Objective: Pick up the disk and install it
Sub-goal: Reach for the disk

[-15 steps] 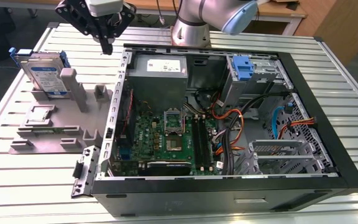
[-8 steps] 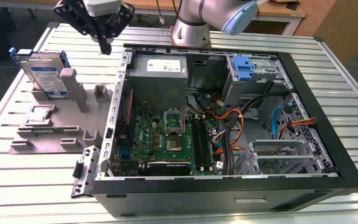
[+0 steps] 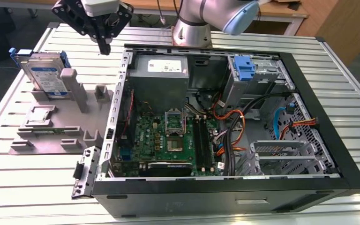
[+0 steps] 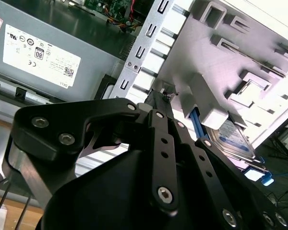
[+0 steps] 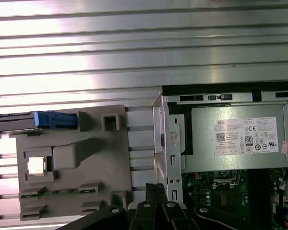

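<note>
The disk [image 3: 45, 75] stands on edge in a slot of the grey holder [image 3: 45, 140] at the exterior view's left, its white-and-blue label facing out and blue rails along its edges. My gripper [image 3: 105, 46] hangs above the table to the right of the disk and apart from it, near the case's back left corner. Its black fingers are shut with nothing between them. In the second wrist view the gripper [image 4: 159, 92] points toward the case rim, with the disk [image 4: 235, 140] beyond. The first wrist view shows the disk [image 5: 53, 119] edge-on and the gripper [image 5: 156, 190].
The open computer case [image 3: 330, 154] lies at the middle and right, with a power supply [image 3: 161, 68], a motherboard [image 3: 167, 136], cables and a metal drive cage [image 3: 286, 157]. A bare blue bracket [image 3: 243, 68] sits in the far bay. The arm's base [image 3: 192, 28] stands behind the case.
</note>
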{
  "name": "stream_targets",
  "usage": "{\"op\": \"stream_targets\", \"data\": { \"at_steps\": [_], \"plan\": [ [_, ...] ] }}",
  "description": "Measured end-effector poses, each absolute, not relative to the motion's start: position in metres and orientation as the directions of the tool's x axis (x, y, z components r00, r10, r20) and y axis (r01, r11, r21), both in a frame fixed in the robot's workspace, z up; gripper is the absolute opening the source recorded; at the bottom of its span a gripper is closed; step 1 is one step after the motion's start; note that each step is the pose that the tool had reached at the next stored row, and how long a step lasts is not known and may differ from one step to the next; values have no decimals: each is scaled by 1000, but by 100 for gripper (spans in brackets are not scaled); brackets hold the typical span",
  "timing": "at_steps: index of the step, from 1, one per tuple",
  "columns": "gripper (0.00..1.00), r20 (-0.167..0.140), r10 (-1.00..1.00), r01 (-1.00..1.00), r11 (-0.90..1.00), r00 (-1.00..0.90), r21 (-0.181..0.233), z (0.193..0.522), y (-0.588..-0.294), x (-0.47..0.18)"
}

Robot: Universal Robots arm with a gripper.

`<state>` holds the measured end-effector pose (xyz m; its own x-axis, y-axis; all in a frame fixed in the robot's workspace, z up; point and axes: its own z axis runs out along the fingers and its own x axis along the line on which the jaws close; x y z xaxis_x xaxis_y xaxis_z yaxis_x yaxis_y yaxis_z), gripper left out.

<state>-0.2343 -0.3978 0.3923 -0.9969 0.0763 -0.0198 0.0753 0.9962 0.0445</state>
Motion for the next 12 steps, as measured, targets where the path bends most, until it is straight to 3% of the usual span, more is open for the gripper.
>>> {"op": "stream_targets", "data": {
  "at_steps": [12],
  "plan": [
    [10, -20, 76, 75, 996, -997, 44, 392, -398, -239]
  ]
}}
